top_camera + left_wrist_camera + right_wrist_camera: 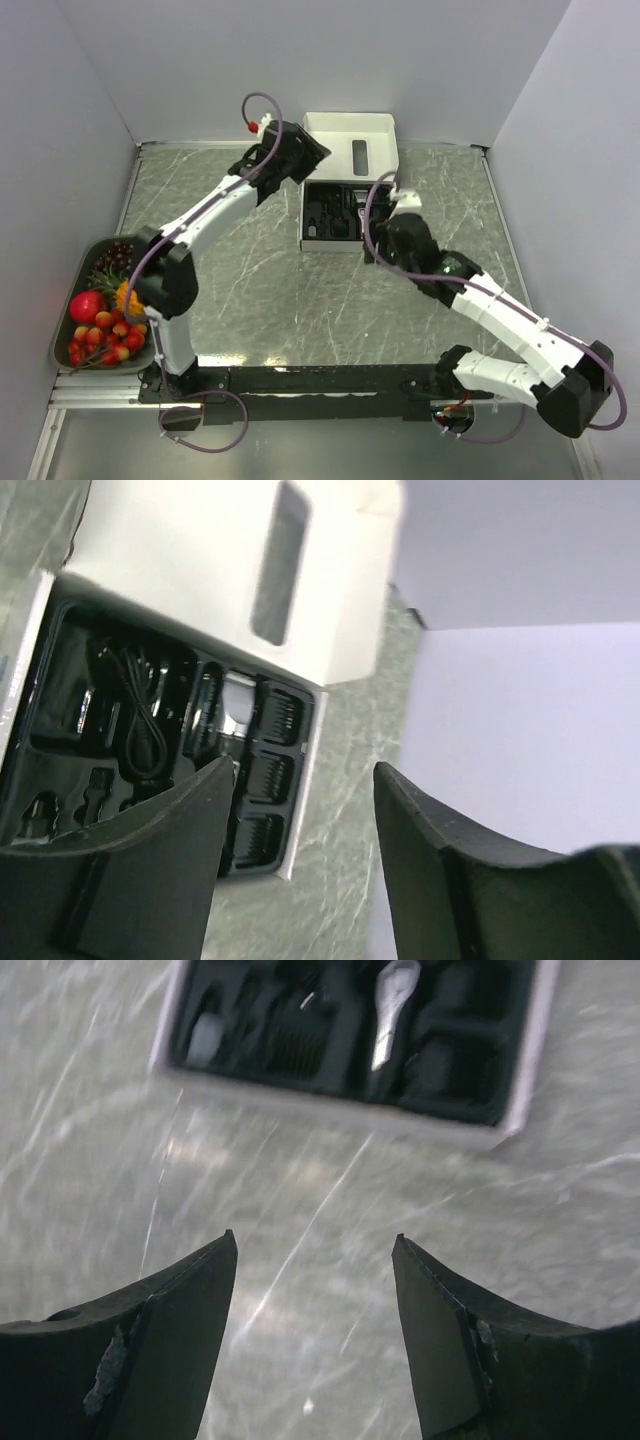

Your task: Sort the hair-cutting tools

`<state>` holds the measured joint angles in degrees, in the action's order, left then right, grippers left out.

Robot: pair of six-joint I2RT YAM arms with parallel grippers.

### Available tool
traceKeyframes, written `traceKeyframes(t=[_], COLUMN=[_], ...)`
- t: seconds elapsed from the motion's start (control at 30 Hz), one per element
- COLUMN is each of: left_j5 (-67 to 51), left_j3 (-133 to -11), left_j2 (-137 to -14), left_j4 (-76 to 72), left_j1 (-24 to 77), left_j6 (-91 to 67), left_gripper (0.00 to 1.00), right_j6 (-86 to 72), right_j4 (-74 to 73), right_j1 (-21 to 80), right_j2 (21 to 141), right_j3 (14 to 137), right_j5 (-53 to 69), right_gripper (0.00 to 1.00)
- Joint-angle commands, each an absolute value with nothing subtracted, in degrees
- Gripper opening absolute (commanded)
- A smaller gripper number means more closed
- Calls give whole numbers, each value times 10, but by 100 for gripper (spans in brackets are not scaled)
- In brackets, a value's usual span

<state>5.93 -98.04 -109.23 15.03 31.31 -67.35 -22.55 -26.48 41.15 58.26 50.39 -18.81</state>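
Note:
An open white box (pixel 303 243) at the back centre holds a black insert with the hair-cutting tools. In the left wrist view the insert shows a coiled black cable (pixel 140 725), the silver-headed clipper (pixel 238 702) and black comb guards (pixel 281 718) in a row of slots. In the right wrist view the clipper (pixel 392 1000) and a comb guard (pixel 298 1038) lie in the insert. My left gripper (pixel 303 152) is open and empty, over the box's back left corner (pixel 305 770). My right gripper (pixel 380 238) is open and empty, over bare table just short of the box's rim (pixel 315 1240).
The box's raised white lid (pixel 350 135), with a slot window, stands behind the insert against the back wall. A grey tray (pixel 62 318) of colourful fruit sits at the left edge. Grey walls close in the marbled table on three sides.

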Motion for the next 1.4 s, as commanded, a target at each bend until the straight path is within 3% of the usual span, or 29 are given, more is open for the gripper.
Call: traceKeyframes(t=[0.0, 0.1, 0.37, 0.57, 0.77, 0.9, 1.0, 1.23, 1.37], left_j5=[83, 93, 34, 6, -68, -125, -169, -285, -328], left_j3=[-952, -923, -835, -893, -928, -931, -960, -1035, -1110], left_j2=[-1024, -998, -1005, -1093, -1177, -1229, -1280, -1416, -1497], left_j4=[168, 163, 130, 134, 71, 7, -32, -180, -249], left_j1=[309, 292, 193, 172, 140, 113, 96, 70, 70], left_j6=[-603, -577, -584, -565, -587, -611, -624, -691, -728], left_gripper=[68, 73, 73, 73, 71, 54, 42, 27, 19], right_j6=[-228, -258, -301, -333, -376, -415, -419, -456, -488], right_j4=[-247, -222, -217, -183, -63, -4, 30, 124, 170], right_j1=[307, 256, 99, -17, -103, -137, -139, -137, -133], right_j2=[609, 629, 743, 830, 924, 1021, 1069, 1170, 1228], right_j3=[569, 587, 665, 691, 688, 719, 747, 803, 835], right_j5=[-166, -144, -142, -43, 137, 242, 253, 315, 350], right_gripper=[72, 73, 73, 71, 55, 33, 21, 3, 0])
